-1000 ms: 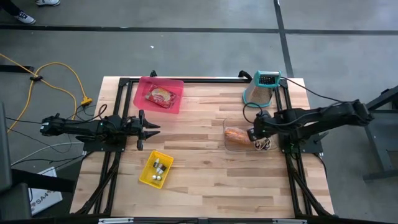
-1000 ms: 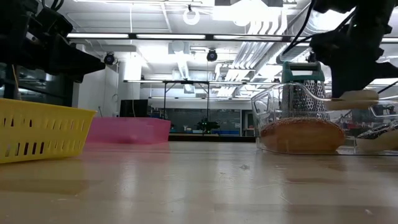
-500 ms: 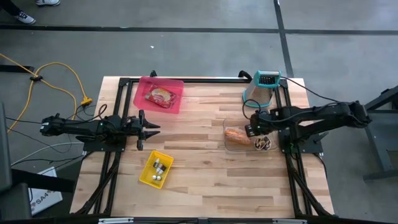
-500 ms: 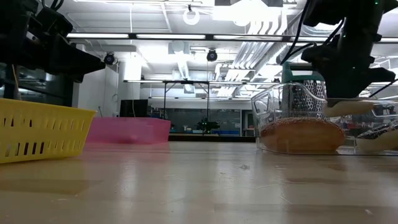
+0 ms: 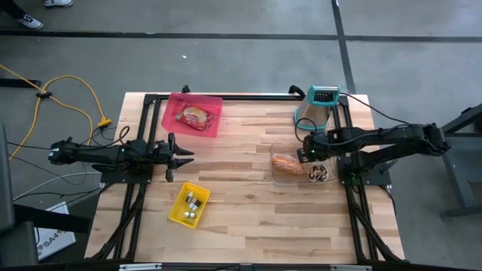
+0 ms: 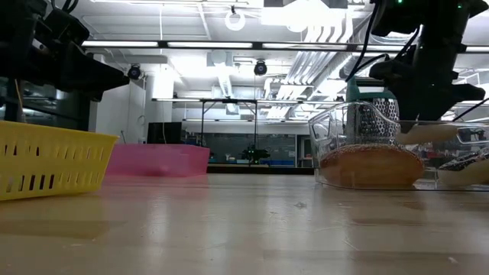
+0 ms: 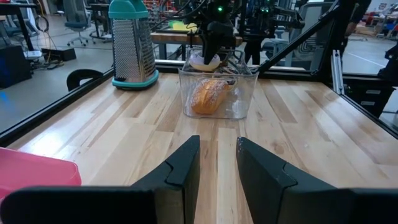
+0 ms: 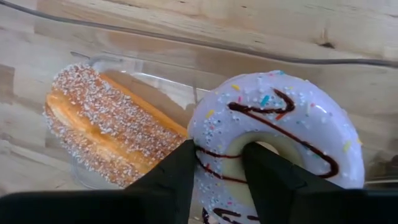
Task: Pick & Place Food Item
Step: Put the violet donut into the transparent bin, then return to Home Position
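A doughnut with lilac icing, chocolate lines and sprinkles (image 8: 273, 124) hangs over a clear plastic container (image 6: 328, 130) at the table's right. My right gripper (image 5: 305, 155) points steeply down and is part open around it. A sugared long roll (image 8: 99, 124) lies on the container's floor, also visible from above (image 5: 286, 162). In the low view the doughnut (image 6: 428, 131) shows at about the height of the container's rim. My left gripper (image 7: 217, 155) waits level and open at the table's left side, touching nothing. My right gripper holds the doughnut's ring (image 8: 217, 163) with one finger (image 8: 267, 177) in the hole and the other (image 8: 177, 177) outside it. The fingers come from above, pointing steeply down. The doughnut hangs tilted below them, over the container, beside the roll.
A teal-topped metal grater (image 5: 318, 105) stands just beyond the container. A pink tray (image 5: 193, 113) with a packaged item sits at the far left, and a yellow basket (image 5: 189, 205) with small items sits near the left. Black frame rails run along the table's sides.
My right gripper has shifted a little toward the table's left and far edge and sunk slightly. It carried the doughnut from above the container's rim down to about rim height.
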Controlling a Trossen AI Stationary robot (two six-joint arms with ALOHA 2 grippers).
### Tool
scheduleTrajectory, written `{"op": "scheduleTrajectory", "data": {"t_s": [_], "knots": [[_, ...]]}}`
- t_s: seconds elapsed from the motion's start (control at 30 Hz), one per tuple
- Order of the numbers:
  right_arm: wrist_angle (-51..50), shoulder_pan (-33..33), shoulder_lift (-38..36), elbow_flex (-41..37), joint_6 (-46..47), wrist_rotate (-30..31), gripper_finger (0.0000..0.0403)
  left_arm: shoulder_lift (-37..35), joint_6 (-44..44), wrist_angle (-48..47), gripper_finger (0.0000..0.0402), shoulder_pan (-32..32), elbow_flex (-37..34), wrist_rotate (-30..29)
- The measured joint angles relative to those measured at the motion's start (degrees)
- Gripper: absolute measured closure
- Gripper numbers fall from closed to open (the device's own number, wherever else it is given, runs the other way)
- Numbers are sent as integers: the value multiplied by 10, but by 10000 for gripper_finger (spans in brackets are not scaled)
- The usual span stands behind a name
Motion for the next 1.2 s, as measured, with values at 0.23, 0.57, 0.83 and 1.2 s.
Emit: {"op": "scheduleTrajectory", "data": {"t_s": [0.23, 0.57, 0.83, 1.2], "knots": [[0, 0, 0, 0, 0, -2, 249, 0, 0, 0, 302, 0, 0, 0], [0, 0, 0, 0, 0, -2, 251, 0, 0, 0, 302, 0, 0, 0], [1, 0, 0, 0, 0, -2, 251, 0, 0, 0, 302, 0, 0, 0], [63, 1, 0, 0, -47, -4, 251, 0, 0, 0, 302, 0, 0, 0]]}}
